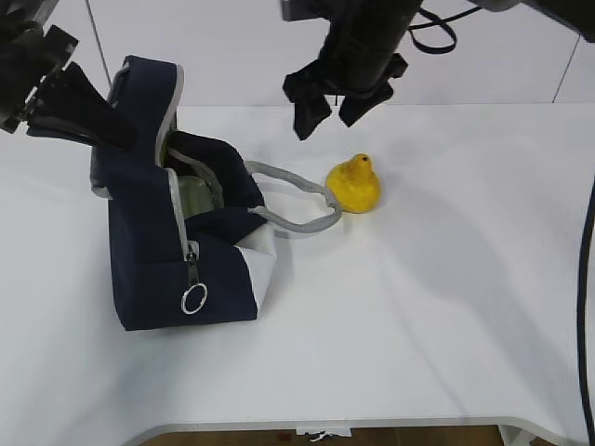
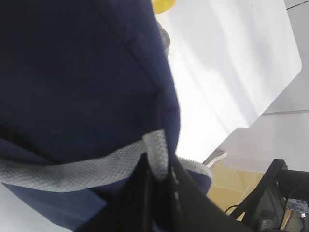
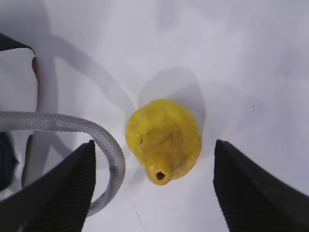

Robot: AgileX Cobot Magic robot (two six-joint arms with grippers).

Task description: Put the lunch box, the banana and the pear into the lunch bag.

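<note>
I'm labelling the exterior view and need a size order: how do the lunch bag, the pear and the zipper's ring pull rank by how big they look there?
Largest to smallest:
1. lunch bag
2. pear
3. ring pull
None look alike.

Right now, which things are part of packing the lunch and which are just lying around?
Part of the job:
- pear, on the table under the open right claw
- lunch bag, its flap held up by the shut left claw
- something greenish inside the bag, perhaps the lunch box
- banana: not visible

Just lying around:
- nothing else; only the white table
</note>
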